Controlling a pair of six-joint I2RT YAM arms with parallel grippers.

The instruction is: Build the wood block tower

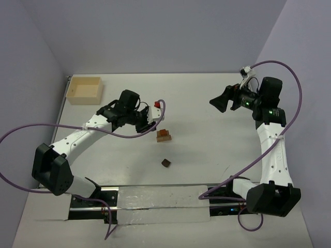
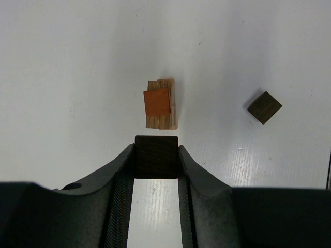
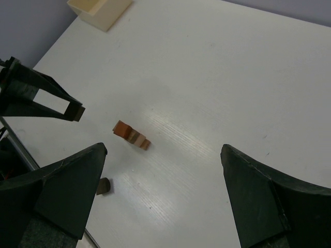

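Observation:
The wood block tower [image 1: 164, 135] stands mid-table: a light tan base [image 2: 161, 121] with a reddish-brown block [image 2: 156, 102] on top. It also shows in the right wrist view [image 3: 132, 135]. My left gripper [image 2: 156, 150] is shut on a dark brown block [image 2: 156, 161] and holds it just short of the tower, above the table. In the top view this gripper [image 1: 148, 123] is left of the tower. A second dark brown block [image 2: 264, 107] lies loose on the table [image 1: 166, 163], near side of the tower. My right gripper [image 3: 163, 152] is wide open and empty, raised at the far right [image 1: 223, 102].
A pale square wooden box [image 1: 84, 90] sits at the table's far left corner, also in the right wrist view [image 3: 101, 9]. Purple cables loop beside both arms. The left gripper's fingers [image 3: 51, 98] show in the right wrist view.

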